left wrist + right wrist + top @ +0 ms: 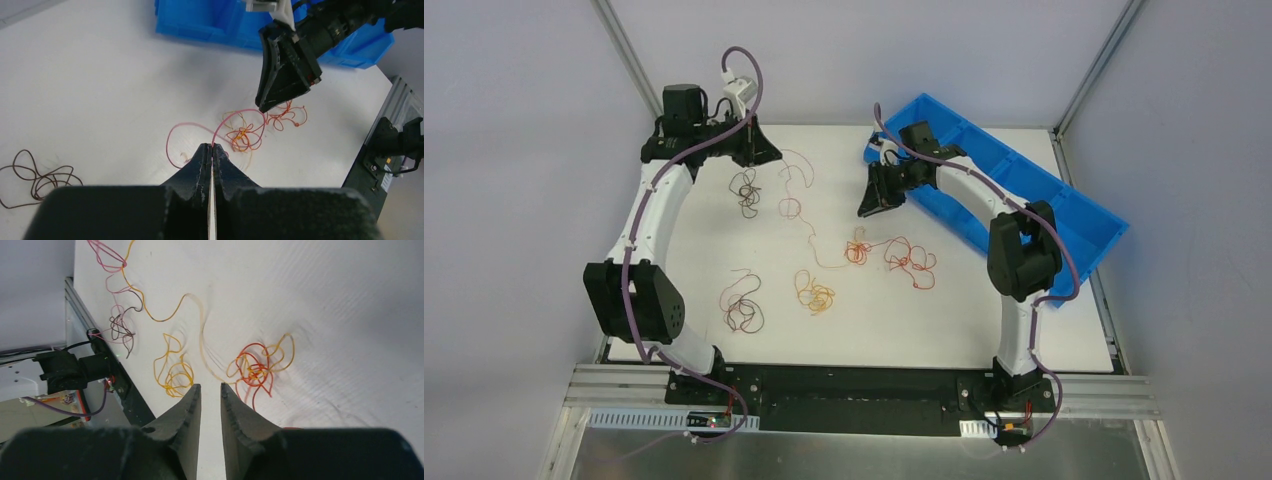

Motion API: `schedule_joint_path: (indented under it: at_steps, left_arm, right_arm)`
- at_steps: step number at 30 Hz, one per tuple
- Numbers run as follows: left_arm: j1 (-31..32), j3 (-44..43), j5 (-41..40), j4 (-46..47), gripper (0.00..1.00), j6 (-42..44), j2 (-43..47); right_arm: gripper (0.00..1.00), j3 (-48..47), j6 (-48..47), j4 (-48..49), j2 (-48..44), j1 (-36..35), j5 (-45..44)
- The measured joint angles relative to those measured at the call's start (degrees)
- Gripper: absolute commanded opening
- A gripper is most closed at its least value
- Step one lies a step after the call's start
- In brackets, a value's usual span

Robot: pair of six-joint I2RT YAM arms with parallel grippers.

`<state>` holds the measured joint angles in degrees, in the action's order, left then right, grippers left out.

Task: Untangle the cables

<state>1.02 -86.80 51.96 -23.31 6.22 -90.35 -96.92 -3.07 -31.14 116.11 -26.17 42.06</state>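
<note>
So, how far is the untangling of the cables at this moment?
Perhaps halfway. Done: the dark brown cable and the yellow cable lie by themselves. In hand: the left gripper is shut on a pink cable that hangs apart from an orange knot. Left: that knot and a brown-pink bunch each look tangled; the right gripper is open and empty.

No text, brand, number or sign can be read in any view. In the left wrist view, far right, a small pale patch (386,183) sits on a black mount (372,165). It may be a label, but its marks are too small to make out.
</note>
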Motion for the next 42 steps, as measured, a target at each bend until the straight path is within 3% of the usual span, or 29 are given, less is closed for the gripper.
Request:
schedule_joint_path:
  at_steps: [3, 9, 14, 18, 26, 28, 30, 31, 33, 35, 42]
  left_arm:
    - [0.2, -4.6, -0.1, 0.1, 0.0, -3.0, -0.3]
    - [0.2, -12.0, -1.6, 2.0, 0.0, -9.3, -2.5]
    - [0.2, -15.9, -3.3, 3.5, 0.0, -13.9, -6.3]
    - [0.2, -16.3, -3.2, 4.6, 0.0, -17.5, -8.9]
    - [0.5, -16.3, -3.2, 5.2, 0.0, -21.2, -9.5]
    - [0.5, -16.3, -3.2, 5.3, 0.0, -22.1, -9.5]
    - [0.5, -16.4, -3.2, 5.5, 0.0, -22.8, -9.5]
    - [0.5, -16.4, -3.2, 5.5, 0.0, -23.2, -9.5]
    - [0.4, -16.4, -3.2, 5.5, 0.0, -23.7, -9.5]
    - [0.2, -16.8, -3.2, 5.5, 0.0, -24.3, -9.7]
    - [-6.4, -26.5, -6.1, 5.5, 0.0, -25.3, -14.0]
  right_arm:
    - [0.23, 0.0, -2.4, -0.9, 0.1, 0.3, -2.0]
    - [0.34, 0.1, -5.0, -2.7, 0.8, 0.2, -3.8]
    - [0.66, 0.1, -4.5, -1.9, 0.8, 0.2, -3.6]
    - [0.76, 1.3, -1.7, 6.6, 0.3, -0.2, -3.0]
    - [0.77, 5.1, 1.3, 29.1, -0.9, -4.3, -1.5]
    - [0.74, 4.8, 1.1, 32.1, -0.4, -5.9, -1.2]
    - [0.63, 4.2, 1.1, 34.7, 1.0, -7.4, -1.1]
    - [0.51, 4.1, 1.1, 35.8, 1.8, -8.1, -1.1]
    - [0.16, 4.0, 1.0, 37.3, 3.8, -9.4, -1.1]
    - [0.0, 4.0, 1.1, 37.8, 5.5, -10.2, -1.2]
    - [0.0, 8.1, -0.2, 36.6, 6.5, -9.9, -2.6]
